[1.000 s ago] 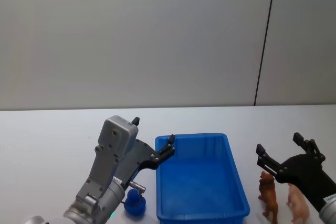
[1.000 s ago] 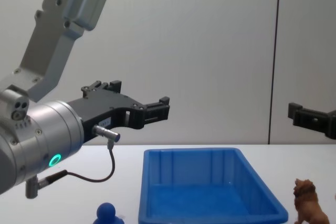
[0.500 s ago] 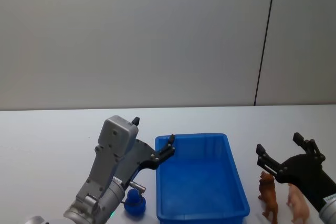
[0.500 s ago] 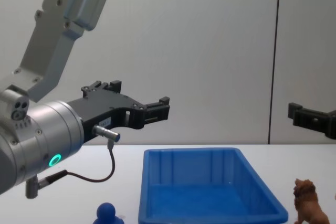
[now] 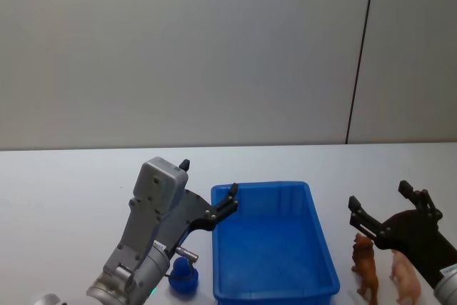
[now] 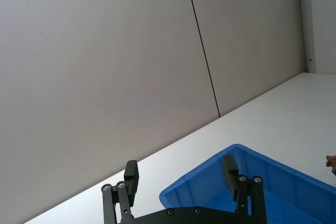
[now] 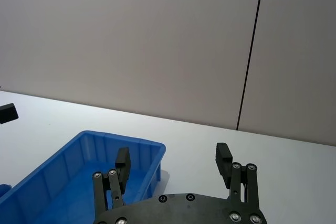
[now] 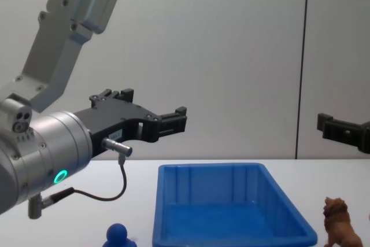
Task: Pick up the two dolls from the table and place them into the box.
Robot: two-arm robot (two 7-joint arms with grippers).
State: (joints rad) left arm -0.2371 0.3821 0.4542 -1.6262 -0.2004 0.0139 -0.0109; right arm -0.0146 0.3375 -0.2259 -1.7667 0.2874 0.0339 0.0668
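The left gripper hovers high over the white tabletop, fingers spread wide, at the left side of the blue box. A dark blue round-headed figure stands beside the box's near left corner. The right gripper, equally wide, hangs high above the brown lion and the pale pink figure. These stand side by side right of the box.

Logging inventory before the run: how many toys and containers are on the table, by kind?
Toy figures: 3 (brown lion, pale pink figure, dark blue round-headed figure)
Blue bin: 1
Total: 4
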